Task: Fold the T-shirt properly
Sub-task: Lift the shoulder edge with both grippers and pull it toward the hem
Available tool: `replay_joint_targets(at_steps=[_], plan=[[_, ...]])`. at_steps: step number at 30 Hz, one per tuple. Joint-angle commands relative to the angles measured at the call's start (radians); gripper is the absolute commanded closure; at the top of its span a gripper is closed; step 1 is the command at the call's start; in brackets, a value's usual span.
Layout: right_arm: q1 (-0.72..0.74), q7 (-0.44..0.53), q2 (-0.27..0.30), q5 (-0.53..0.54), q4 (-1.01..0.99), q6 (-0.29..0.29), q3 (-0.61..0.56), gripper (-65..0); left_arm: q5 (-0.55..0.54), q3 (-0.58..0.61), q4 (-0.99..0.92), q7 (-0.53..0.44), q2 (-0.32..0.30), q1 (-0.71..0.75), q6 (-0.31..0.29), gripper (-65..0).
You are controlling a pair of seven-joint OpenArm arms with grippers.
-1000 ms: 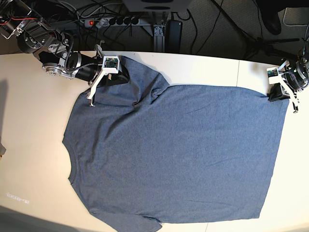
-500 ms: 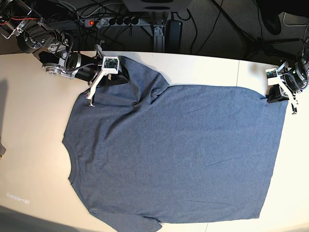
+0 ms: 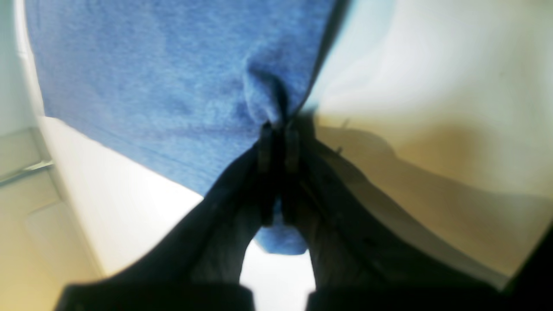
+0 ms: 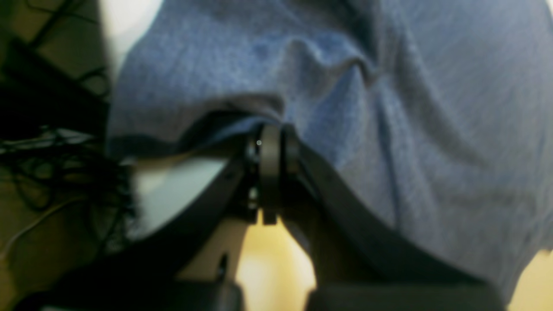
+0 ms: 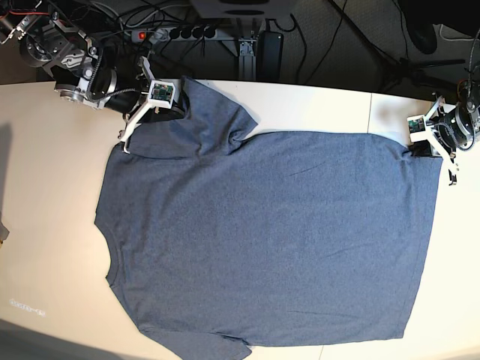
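The blue-grey T-shirt [image 5: 262, 240] lies spread flat on the cream table [image 5: 45, 187], plain side up, with its neck toward the left. At the far right, my left gripper [image 5: 421, 150] is shut on the shirt's hem corner. The left wrist view shows my left gripper [image 3: 278, 129] pinching a small peak of the T-shirt [image 3: 151, 73]. At the far left, my right gripper [image 5: 178, 107] is shut on the upper sleeve. In the right wrist view, the T-shirt [image 4: 432, 108] bunches over my right gripper [image 4: 274, 134], whose jaws are pressed together on the cloth.
Behind the table's far edge lie a power strip [image 5: 176, 33], tangled cables and a dark stand [image 5: 251, 45]. The shirt's lower sleeve [image 5: 217, 346] reaches the front edge. Bare tabletop shows left of the shirt and along the right side.
Both grippers have risen a little, still holding the cloth. The far sleeve and hem corner have shifted with them, and the shirt's far edge lies straighter.
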Motion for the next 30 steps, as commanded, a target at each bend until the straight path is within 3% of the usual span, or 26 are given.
replay_joint_targets(at_steps=[1,6,11,25,30], plan=[[-0.009,0.017,0.016,0.016,0.037,0.013,0.042,0.0,-0.025,-0.036,0.022,-0.005,-0.025,-0.007,-0.021,0.0],[-0.056,0.013,0.016,0.077,0.108,0.016,0.172,0.0,-0.103,-0.148,0.054,-0.005,-0.025,-0.008,-0.101,0.0],[-0.049,0.010,0.016,0.086,0.114,0.016,0.230,0.0,-0.178,-0.210,0.054,-0.004,-0.025,-0.008,-0.177,0.0],[0.100,-0.042,0.013,0.150,0.113,0.016,0.239,0.0,-0.194,-0.212,0.053,0.013,-0.021,-0.025,-0.172,0.0],[0.147,-0.047,0.013,0.150,0.096,0.016,0.239,0.0,-0.198,-0.212,0.053,0.029,-0.022,-0.030,-0.127,0.0]])
